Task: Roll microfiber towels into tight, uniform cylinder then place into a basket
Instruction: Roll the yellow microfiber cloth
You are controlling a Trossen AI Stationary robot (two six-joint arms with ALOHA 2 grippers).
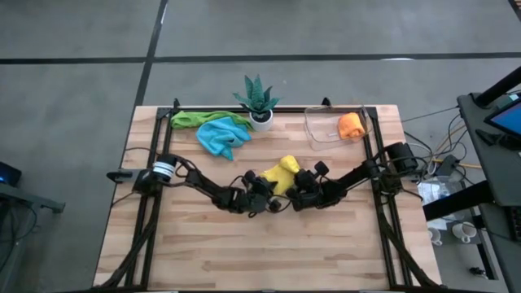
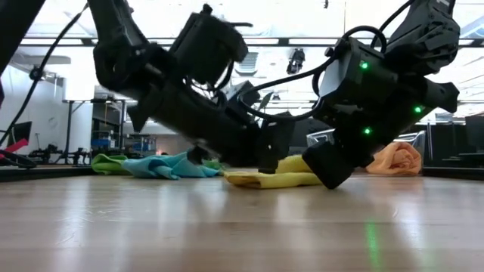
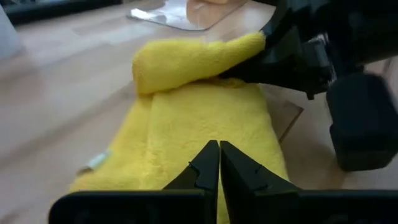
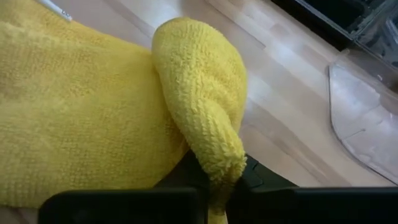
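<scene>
High view: yellow towel (image 1: 285, 170) lies mid-table, slightly toward the far side, partly flat with one edge lifted and folded over into a loose hump. Right gripper (image 4: 217, 177) is clamped on that lifted fold; in the right wrist view the cloth bunches down between its fingers. Left gripper (image 3: 219, 163) sits low over the flat part of the same towel, fingers pressed together with nothing visibly between them; whether the tips touch the cloth cannot be told. Both grippers meet at the towel, near each other, left arm (image 1: 199, 181) coming in from the left edge, right arm (image 1: 358, 173) from the right. Far right corner of the table (image 1: 269, 252): clear basket (image 1: 319, 130) holding one orange towel (image 1: 351, 125) rolled or bunched at its right end. Far side, left of centre: light blue towel (image 1: 221, 136) crumpled, overlapping a green towel (image 1: 195, 119) behind it. Potted plant (image 1: 258, 99) in a white pot stands between those cloths and the basket.
</scene>
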